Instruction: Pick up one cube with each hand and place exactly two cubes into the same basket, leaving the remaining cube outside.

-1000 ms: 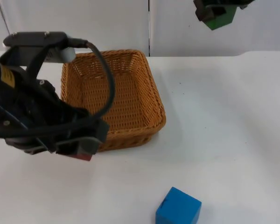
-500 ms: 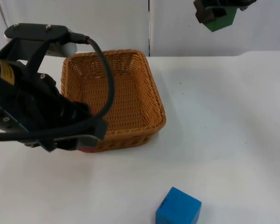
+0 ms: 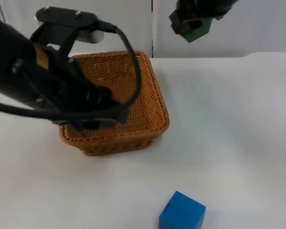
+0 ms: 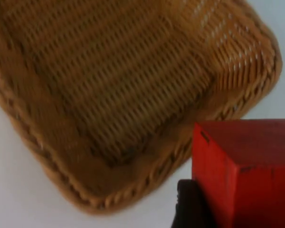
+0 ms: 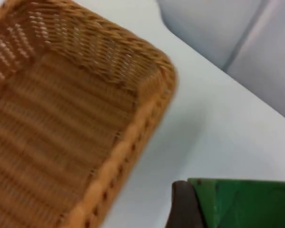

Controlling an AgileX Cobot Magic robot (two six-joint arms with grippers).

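Near the woven wicker basket [image 3: 152, 102], both tools grip smooth cubes.

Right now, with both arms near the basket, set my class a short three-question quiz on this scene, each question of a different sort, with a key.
1. True or false: the blue cube lies inside the basket.
2. Which cube does the right gripper hold? A) red B) green C) blue
3. Fill in: the left gripper, above the basket, holds the ___ cube.

Key
1. False: it sits on the table, in front of the basket.
2. B: the green cube.
3. Red: the red cube sits between its fingers.
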